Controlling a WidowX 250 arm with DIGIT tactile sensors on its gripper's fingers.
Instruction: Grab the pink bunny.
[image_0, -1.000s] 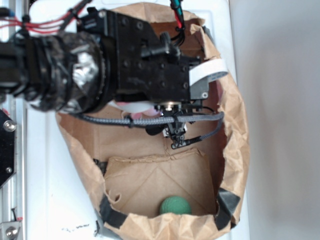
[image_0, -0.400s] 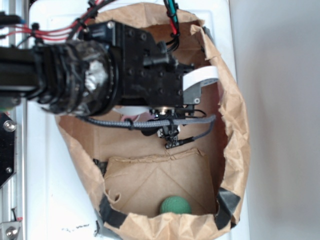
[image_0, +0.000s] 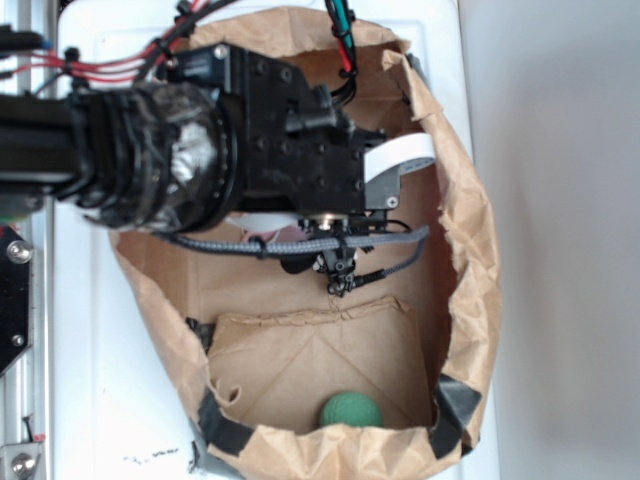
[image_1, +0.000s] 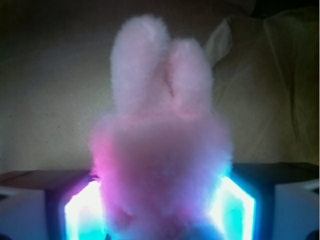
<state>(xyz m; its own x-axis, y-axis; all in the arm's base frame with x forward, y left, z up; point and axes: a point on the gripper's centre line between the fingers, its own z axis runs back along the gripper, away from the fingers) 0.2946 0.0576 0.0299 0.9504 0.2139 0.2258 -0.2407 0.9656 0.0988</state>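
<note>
The pink bunny (image_1: 160, 150) fills the wrist view, a fuzzy pink plush with two long ears pointing up, lying on brown paper. My gripper (image_1: 159, 200) is shut on the bunny. Its glowing pads (image_1: 82, 210) press against the fur on the left and right. In the exterior view my black arm (image_0: 290, 150) reaches into the bag and hides both the bunny and the fingers.
A brown paper bag (image_0: 470, 250) lies open on the white table, its crumpled walls close around my arm. A green ball (image_0: 351, 411) rests at the bag's near end, well away from the gripper. A metal rail (image_0: 20, 300) runs along the left edge.
The arm shifted left and sank slightly deeper into the bag a second ago. It has held still over the last half second.
</note>
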